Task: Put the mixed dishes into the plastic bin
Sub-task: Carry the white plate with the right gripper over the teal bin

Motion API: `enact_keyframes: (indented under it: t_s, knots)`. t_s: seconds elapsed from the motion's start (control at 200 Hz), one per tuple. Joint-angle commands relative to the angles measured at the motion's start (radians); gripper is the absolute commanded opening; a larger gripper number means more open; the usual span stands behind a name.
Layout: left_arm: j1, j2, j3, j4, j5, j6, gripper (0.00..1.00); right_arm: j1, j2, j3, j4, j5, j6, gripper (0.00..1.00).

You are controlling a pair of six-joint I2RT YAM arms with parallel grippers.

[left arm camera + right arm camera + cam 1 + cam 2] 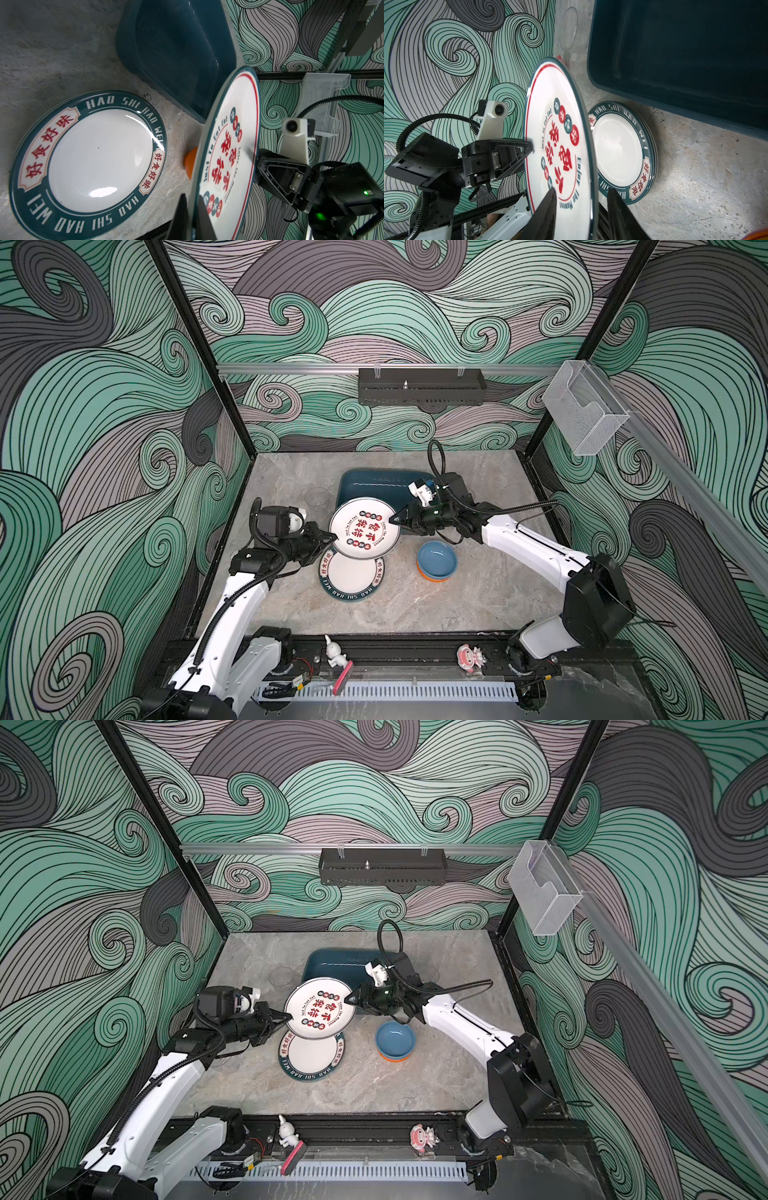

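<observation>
A white plate with red characters (365, 529) (228, 145) hangs tilted above the table, in front of the empty teal plastic bin (374, 485) (675, 52). My left gripper (332, 537) (192, 205) is shut on its near-left rim. My right gripper (392, 519) (581, 197) straddles the opposite rim, open, with one finger against the plate's face and the other standing off behind it. A blue-rimmed plate (352, 576) (93, 162) lies flat on the table below. A blue bowl (437, 559) sits nested in an orange bowl (434, 578). A clear glass tumbler (318, 497) stands left of the bin.
A black perforated tray (422, 391) hangs on the back rail and a white mesh basket (584, 414) on the right rail. A white figurine (334, 651) and a pink one (471, 657) stand on the front rail.
</observation>
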Motion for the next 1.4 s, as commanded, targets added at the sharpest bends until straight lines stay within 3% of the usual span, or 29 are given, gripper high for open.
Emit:
enact_keyframes:
  t_s: [0.0,0.385,0.51,0.77,0.956,1.391]
  knots:
    - [-0.028,0.005,0.056,0.057,-0.001,-0.018,0.00,-0.007,-0.008,-0.007,0.053,-0.036,0.029,0.35]
    - [-0.062,0.029,0.074,0.067,-0.030,-0.021,0.00,-0.010,0.002,-0.009,0.028,-0.009,0.009,0.08]
    - [-0.062,0.029,0.077,0.061,-0.037,-0.020,0.13,-0.021,-0.003,-0.010,0.018,0.011,-0.004,0.02]
    - [-0.062,0.012,0.073,0.012,-0.070,0.004,0.41,-0.061,0.003,0.007,0.003,0.036,-0.015,0.00]
    - [-0.062,-0.036,0.038,-0.026,-0.113,0.017,0.54,-0.090,0.039,0.057,-0.026,0.063,-0.042,0.00]
    - [-0.061,-0.186,-0.087,-0.052,-0.169,-0.002,0.58,-0.122,0.263,0.273,-0.071,0.097,-0.055,0.00]
